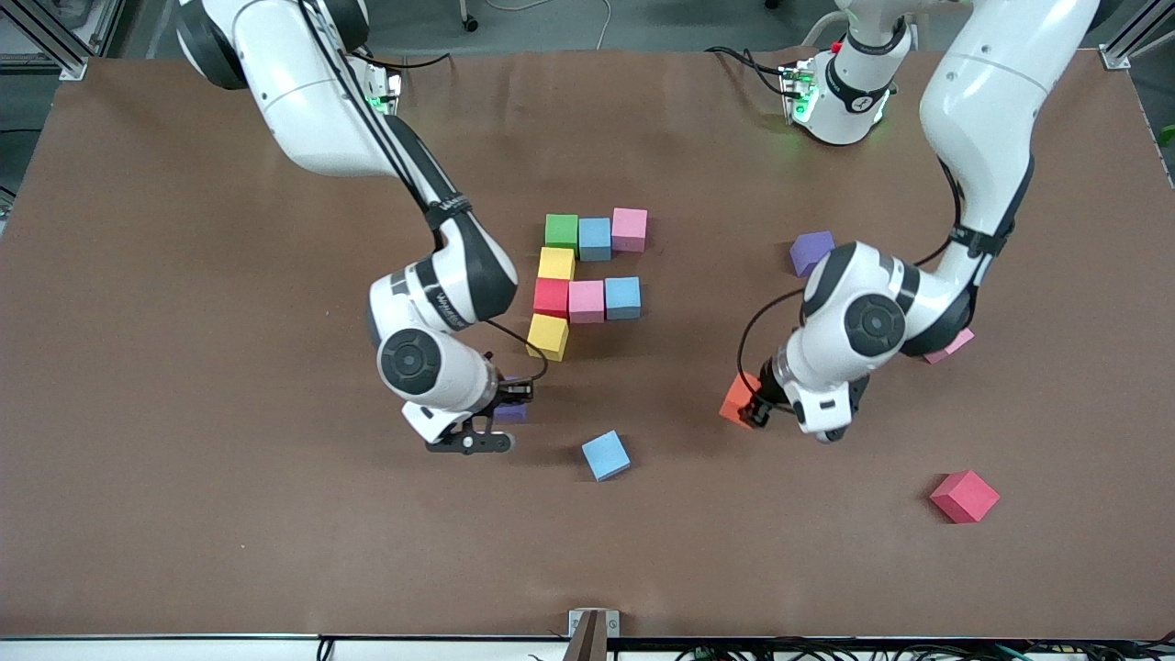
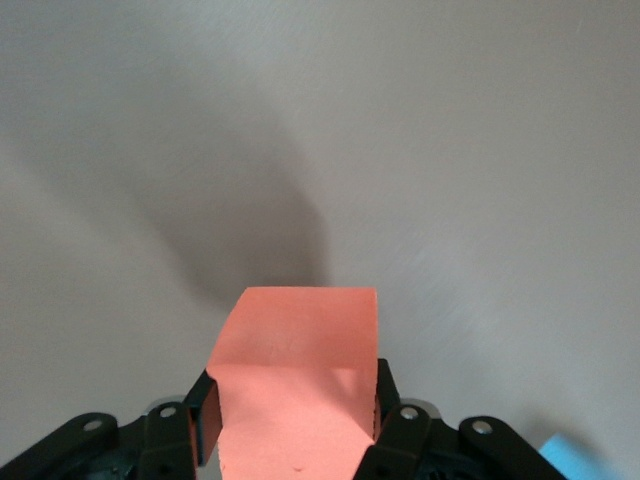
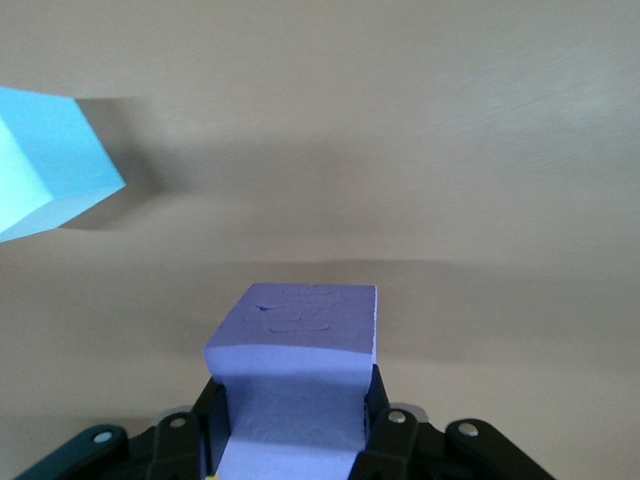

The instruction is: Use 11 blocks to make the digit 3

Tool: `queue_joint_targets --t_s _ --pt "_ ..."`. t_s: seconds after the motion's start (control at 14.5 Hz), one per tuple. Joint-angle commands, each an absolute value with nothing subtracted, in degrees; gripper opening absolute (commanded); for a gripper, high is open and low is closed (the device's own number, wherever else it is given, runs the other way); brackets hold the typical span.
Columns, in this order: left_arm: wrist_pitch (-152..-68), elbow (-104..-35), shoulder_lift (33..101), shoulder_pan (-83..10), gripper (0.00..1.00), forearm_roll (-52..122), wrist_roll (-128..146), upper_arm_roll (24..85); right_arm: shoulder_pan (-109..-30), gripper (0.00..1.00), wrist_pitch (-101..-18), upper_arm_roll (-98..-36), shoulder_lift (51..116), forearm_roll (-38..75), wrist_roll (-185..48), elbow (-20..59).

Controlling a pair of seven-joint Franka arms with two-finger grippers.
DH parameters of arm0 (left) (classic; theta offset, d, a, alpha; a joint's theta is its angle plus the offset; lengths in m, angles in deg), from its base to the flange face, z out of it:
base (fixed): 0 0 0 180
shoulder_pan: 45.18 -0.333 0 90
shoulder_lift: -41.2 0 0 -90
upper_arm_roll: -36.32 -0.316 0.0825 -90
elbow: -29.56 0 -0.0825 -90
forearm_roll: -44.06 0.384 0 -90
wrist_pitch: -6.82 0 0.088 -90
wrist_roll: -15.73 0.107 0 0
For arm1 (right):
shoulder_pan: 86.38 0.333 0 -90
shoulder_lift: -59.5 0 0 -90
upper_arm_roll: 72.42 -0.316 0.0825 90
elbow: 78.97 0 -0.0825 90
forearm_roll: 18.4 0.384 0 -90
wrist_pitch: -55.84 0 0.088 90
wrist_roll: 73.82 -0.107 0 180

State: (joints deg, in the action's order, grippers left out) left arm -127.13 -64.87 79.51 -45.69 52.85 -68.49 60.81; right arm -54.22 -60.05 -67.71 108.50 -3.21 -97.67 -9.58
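A partial figure of touching blocks lies mid-table: green (image 1: 561, 230), blue (image 1: 595, 238) and pink (image 1: 629, 229) in a row, then yellow (image 1: 556, 263), then red (image 1: 551, 296), pink (image 1: 586, 301) and blue (image 1: 622, 297), then yellow (image 1: 548, 336). My right gripper (image 1: 508, 410) (image 3: 293, 392) is shut on a purple block (image 1: 512, 412) (image 3: 295, 350), held up over the table just by the lower yellow block. My left gripper (image 1: 751, 409) (image 2: 295, 395) is shut on an orange block (image 1: 737, 397) (image 2: 297, 350), held up over the table toward the left arm's end.
Loose blocks lie about: a blue one (image 1: 606, 455) (image 3: 45, 165) nearer the camera than the figure, a red one (image 1: 964, 497), a purple one (image 1: 811, 252), and a pink one (image 1: 950, 346) half hidden under the left arm.
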Motion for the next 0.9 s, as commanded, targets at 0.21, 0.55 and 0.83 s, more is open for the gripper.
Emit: queue_joint_targets --t_s 0.21,0.55,0.83 --pt "-131.3 -53.8 86.6 -43.8 0.13 52.8 -78.6 59.1 -50.8 0.27 -62.1 -67.6 113.3 2.4 -99.6 -12.7" --pt "-138.1 -50.9 87.8 -34.1 0.13 52.5 -87.8 53.4 -50.7 0.27 -59.3 -67.5 113.0 1.9 -98.2 -12.2" --pt "-138.0 -48.0 88.7 -28.0 0.13 52.3 -98.2 51.1 -50.9 0.27 -57.4 -67.3 112.1 1.6 -95.9 -10.5"
